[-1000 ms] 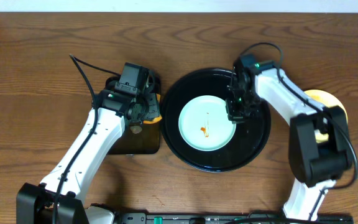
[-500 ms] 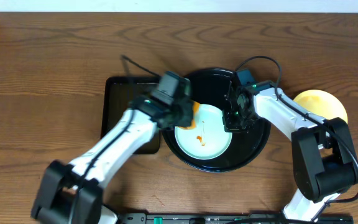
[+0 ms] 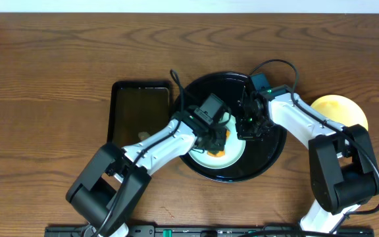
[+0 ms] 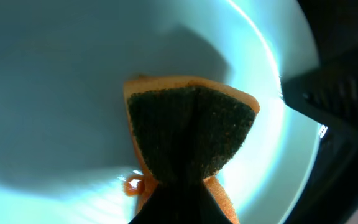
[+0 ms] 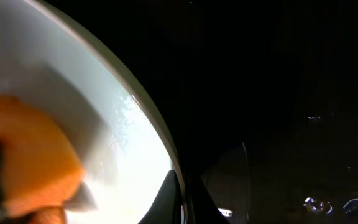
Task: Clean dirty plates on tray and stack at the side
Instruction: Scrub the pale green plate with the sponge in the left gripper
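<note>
Overhead, scene: An aqua plate [image 3: 237, 142] is lying in the middle of the round black tray [image 3: 268, 162] while both arms are reaching in over it.
Overhead, left arm: The left tool [image 3: 219, 141] is hanging over the plate's centre and gripping a scouring sponge [image 3: 220, 153], pressing it onto the plate's near half.
Overhead, right arm: The right tool [image 3: 249, 125] is sitting at the plate's right rim. Whether it is clamping that rim cannot be told from above.
Overhead, surroundings: A yellow plate [image 3: 345, 109] is resting on the worktop [image 3: 58, 66] just right of the tray, and a rectangular dark tray [image 3: 140, 112] is lying to the left.
Left wrist: The sponge [image 4: 191, 134], orange with a dark abrasive face, is being pinched into a fold by the left tool [image 4: 185, 208] and is touching the aqua plate [image 4: 55, 93]. A sauce drop [image 4: 132, 185] is clinging just beside the sponge's lower edge.
Right wrist: The plate's rim [image 5: 143, 118] is curving down towards the right tool [image 5: 182, 199], with the blurred sponge [image 5: 23, 162] to the left and the tray [image 5: 272, 93] dark beyond. The tool's own state cannot be told here.
Deciding relation: The plate is lying directly beneath the left tool, so the wiping is falling to the left arm. Being round, the plate favours no stroke direction. The yellow plate is marking the stacking side, judged nearer the right arm.
</note>
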